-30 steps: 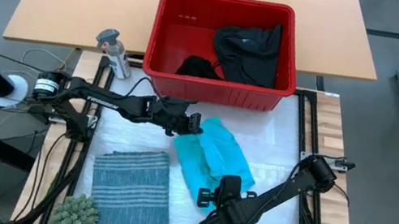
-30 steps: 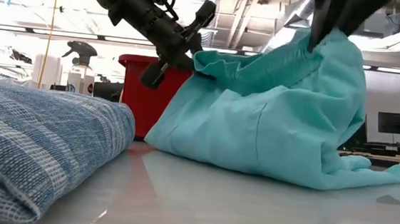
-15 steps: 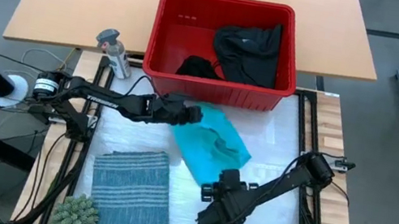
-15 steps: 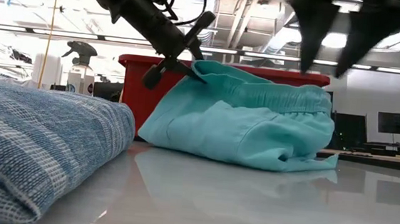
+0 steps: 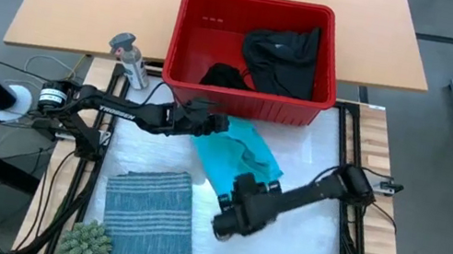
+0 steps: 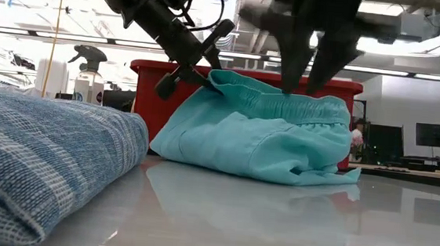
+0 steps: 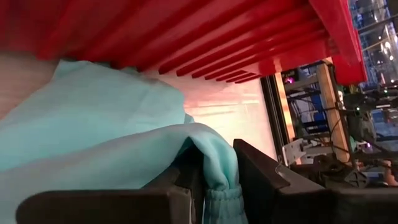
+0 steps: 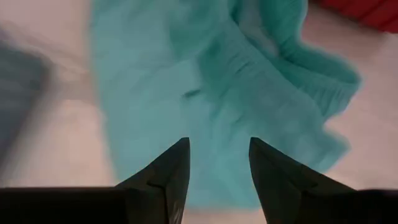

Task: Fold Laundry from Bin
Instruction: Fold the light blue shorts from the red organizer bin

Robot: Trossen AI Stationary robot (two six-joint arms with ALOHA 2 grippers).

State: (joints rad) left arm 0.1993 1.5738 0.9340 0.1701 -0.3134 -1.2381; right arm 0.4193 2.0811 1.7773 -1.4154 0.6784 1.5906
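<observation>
The turquoise garment (image 5: 238, 155) lies heaped on the white mat just in front of the red bin (image 5: 258, 2). My left gripper (image 5: 219, 128) is shut on the garment's far left corner. Over the garment's near part, my right gripper (image 5: 242, 189) hangs open with its fingertips (image 6: 287, 85) just above the gathered waistband (image 6: 300, 106); I cannot tell if they touch. Black garments (image 5: 281, 57) lie inside the bin. A folded blue-grey striped garment (image 5: 150, 216) rests flat at the near left. My left gripper pinches a fold of the turquoise garment at its waistband edge (image 7: 214, 165) between its two fingers. It comes slanting down from the table's left. That corner (image 6: 217, 77) is held raised off the mat, and the remaining cloth slopes down slack onto the mat.
A grey spray bottle (image 5: 126, 58) stands left of the bin. A green spiky ball (image 5: 85, 242) sits at the near left corner. The bare white mat (image 5: 298, 252) gives free room at the near right. A wooden table (image 5: 90, 0) lies behind the bin.
My right gripper has let go of the turquoise garment, opened, and moved toward the table's left and far edge. The garment's right part, held up a second ago, has fallen into a low heap. My left gripper has kept its hold and drawn slightly toward the bin.
</observation>
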